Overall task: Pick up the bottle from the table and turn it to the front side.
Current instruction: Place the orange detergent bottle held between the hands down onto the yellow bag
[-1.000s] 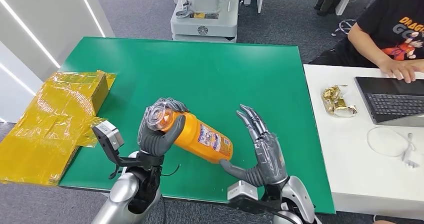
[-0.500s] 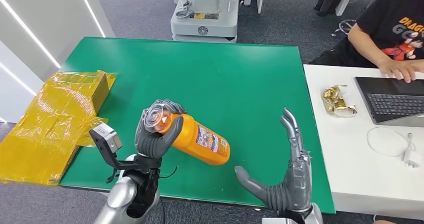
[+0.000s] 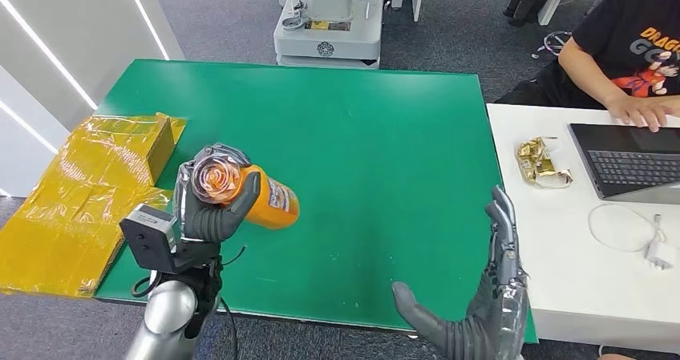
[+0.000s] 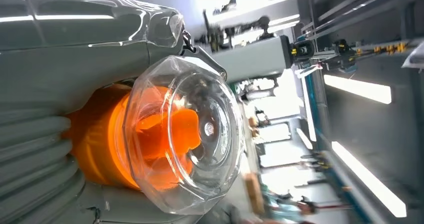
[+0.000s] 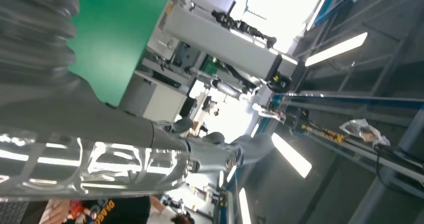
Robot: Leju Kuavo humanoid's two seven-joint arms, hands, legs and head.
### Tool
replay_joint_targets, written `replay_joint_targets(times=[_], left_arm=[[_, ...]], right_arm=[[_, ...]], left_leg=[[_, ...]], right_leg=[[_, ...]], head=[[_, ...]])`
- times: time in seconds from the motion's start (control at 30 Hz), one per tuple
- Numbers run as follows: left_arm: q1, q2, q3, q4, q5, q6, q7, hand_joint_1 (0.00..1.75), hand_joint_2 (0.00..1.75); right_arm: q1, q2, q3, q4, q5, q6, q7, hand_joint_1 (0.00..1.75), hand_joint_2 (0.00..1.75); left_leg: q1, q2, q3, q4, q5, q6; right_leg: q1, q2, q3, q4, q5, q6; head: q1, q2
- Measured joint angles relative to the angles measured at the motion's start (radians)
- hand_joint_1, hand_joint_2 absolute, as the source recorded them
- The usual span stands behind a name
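- Spreading across most of the head view, the green tabletop (image 3: 377,135) carries yellow film-wrapped cardboard (image 3: 88,188) hanging over its left edge, part of it cut off by the frame.
- White desk (image 3: 577,240) just beside the tabletop on the right, with a laptop (image 3: 629,159) cut by the frame edge, a gold wrapper (image 3: 541,161) and a white cable (image 3: 629,232); a person (image 3: 633,43) in a black shirt sits there, a hand on the keys, mostly out of frame.
- Right hand (image 3: 489,312) at the tabletop's near right corner: fingers straight and apart, thumb out to the side, holding nothing. Its lower part is cut off by the frame. A second ago it stood against the bottle's base; it has since drawn back toward the robot and out to the right, well apart from the bottle.
- Left hand (image 3: 210,204) grips the orange bottle (image 3: 269,204) around its neck end, thumb and fingers wrapped round, lifted over the near left part of the tabletop. Fingers hide much of the neck.
- Bottle is steeply tilted, clear faceted cap (image 4: 192,134) up and turned toward the camera; its label is foreshortened and unreadable. Earlier it lay further right, label in plain view; now it has swung left and turned end-on.
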Motion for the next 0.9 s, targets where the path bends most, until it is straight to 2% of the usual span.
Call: replay_joint_targets(times=[0.2, 0.43, 0.63, 0.83, 0.9], left_arm=[[-0.018, 0.079, 0.033, -0.004, -0.210, -0.019, 0.049, 1.75, 1.75], [-0.047, 0.170, 0.054, 0.001, -0.334, -0.010, 0.084, 1.75, 1.75], [-0.062, 0.282, 0.080, 0.035, -0.519, 0.021, 0.126, 1.75, 1.75], [-0.074, 0.365, 0.074, 0.083, -0.825, 0.017, 0.177, 1.75, 1.75], [-0.082, 0.384, 0.066, 0.101, -0.874, 0.012, 0.186, 1.75, 1.75]], right_arm=[[0.027, 0.000, -0.007, -0.019, -0.025, -0.019, -0.024, 0.00, 1.75], [0.042, 0.000, -0.012, -0.029, -0.038, -0.022, -0.037, 0.00, 1.75], [0.043, 0.000, -0.012, -0.032, -0.062, -0.014, -0.056, 0.00, 1.75], [0.028, 0.000, -0.012, -0.032, -0.085, 0.002, -0.071, 0.00, 1.75], [0.023, 0.000, -0.012, -0.032, -0.088, 0.002, -0.073, 0.00, 1.75]], left_leg=[[0.000, 0.000, 0.000, 0.000, 0.000, 0.000], [0.000, 0.001, 0.000, 0.000, 0.000, 0.000], [0.001, 0.001, 0.000, 0.000, 0.000, 0.000], [0.001, 0.002, 0.000, 0.000, 0.000, 0.000], [0.001, 0.002, 0.000, 0.000, 0.000, 0.000]], right_leg=[[0.000, 0.001, 0.000, 0.000, 0.000, 0.000], [0.000, 0.001, 0.000, 0.000, 0.000, 0.000], [0.001, 0.002, -0.001, 0.000, 0.000, 0.000], [0.001, 0.002, -0.001, 0.000, 0.000, -0.001], [0.001, 0.002, -0.001, 0.000, 0.000, -0.001]], head=[[0.000, 0.000], [0.000, 0.000], [0.000, 0.000], [0.000, 0.000], [0.000, 0.000]])
